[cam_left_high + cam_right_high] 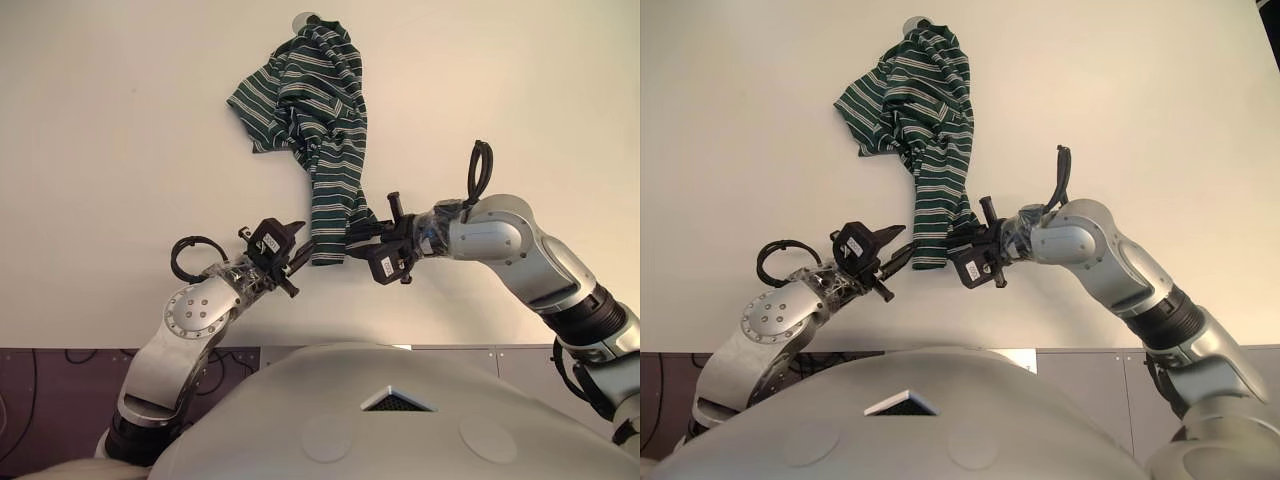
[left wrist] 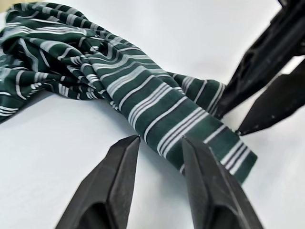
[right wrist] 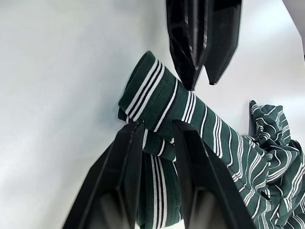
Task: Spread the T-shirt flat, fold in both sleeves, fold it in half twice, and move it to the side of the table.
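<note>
T-shirt (image 1: 320, 120) lies bunched on the table (image 1: 120, 150), one striped end stretched toward us.
L gripper (image 2: 161, 138): fingers parted, tips at that end's hem, not clamping it. R gripper (image 3: 157, 124): fingers also apart, straddling the same end from the opp. side; we can't tell if they touch cloth.

table (image 1: 120, 120): white | on it: crumpled green striped T-shirt (image 1: 320, 130)

A lab-like robot test station rather than a home — a broad, plain white counter (image 1: 100, 150) with no furnishings around it, and loose black cables (image 1: 60, 356) lying on the dark surface past its near edge.
</note>
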`<state>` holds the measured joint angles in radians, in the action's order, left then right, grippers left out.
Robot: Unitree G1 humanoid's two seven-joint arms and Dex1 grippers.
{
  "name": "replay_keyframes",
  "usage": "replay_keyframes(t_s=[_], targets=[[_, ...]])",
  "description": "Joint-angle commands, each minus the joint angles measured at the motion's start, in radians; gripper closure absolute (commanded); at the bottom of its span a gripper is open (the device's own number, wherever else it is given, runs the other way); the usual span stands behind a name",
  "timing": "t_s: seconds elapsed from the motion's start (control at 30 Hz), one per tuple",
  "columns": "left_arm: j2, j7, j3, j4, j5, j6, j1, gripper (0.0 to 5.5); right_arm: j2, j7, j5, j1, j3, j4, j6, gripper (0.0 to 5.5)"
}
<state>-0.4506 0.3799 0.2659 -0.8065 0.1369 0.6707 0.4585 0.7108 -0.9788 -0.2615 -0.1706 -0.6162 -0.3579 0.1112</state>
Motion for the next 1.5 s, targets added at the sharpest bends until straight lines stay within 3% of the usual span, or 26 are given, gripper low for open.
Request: replay_keyframes(t_s=[0.03, 0.27, 0.4, 0.57, 0.73, 0.97, 1.23, 1.5], targets=[[0.007, -0.019, 0.011, -0.005, -0.005, 0.006, -0.001, 3.93, -0.040, 0.009, -0.025, -0.012, -0.016, 0.030, 0.038, 4.42], [0.017, -0.031, 0.010, 0.004, -0.005, 0.005, -0.015, 3.93, -0.065, 0.025, -0.077, -0.030, -0.029, 0.102, 0.107, 4.42], [0.018, -0.034, 0.015, 0.014, -0.007, -0.001, -0.020, 3.89, -0.071, 0.028, -0.091, -0.033, -0.022, 0.121, 0.130, 5.01], [0.016, -0.035, 0.012, 0.022, -0.007, -0.011, -0.020, 3.89, -0.043, 0.011, -0.085, -0.049, 0.021, 0.112, 0.151, 5.01], [0.025, -0.044, 0.018, 0.031, -0.011, -0.018, -0.025, 3.89, -0.027, -0.014, -0.096, -0.066, 0.036, 0.123, 0.183, 4.37], [0.009, -0.030, 0.009, 0.031, 0.000, -0.010, -0.046, 3.89, -0.015, 0.007, -0.158, -0.029, 0.005, 0.158, 0.265, 4.37], [0.018, -0.032, 0.005, 0.039, 0.003, -0.008, -0.054, 3.89, -0.093, 0.065, -0.171, -0.048, 0.006, 0.170, 0.266, 4.37], [0.016, -0.031, 0.006, 0.044, 0.002, -0.009, -0.048, 3.89, -0.091, 0.069, -0.145, -0.038, 0.027, 0.157, 0.248, 4.37]])
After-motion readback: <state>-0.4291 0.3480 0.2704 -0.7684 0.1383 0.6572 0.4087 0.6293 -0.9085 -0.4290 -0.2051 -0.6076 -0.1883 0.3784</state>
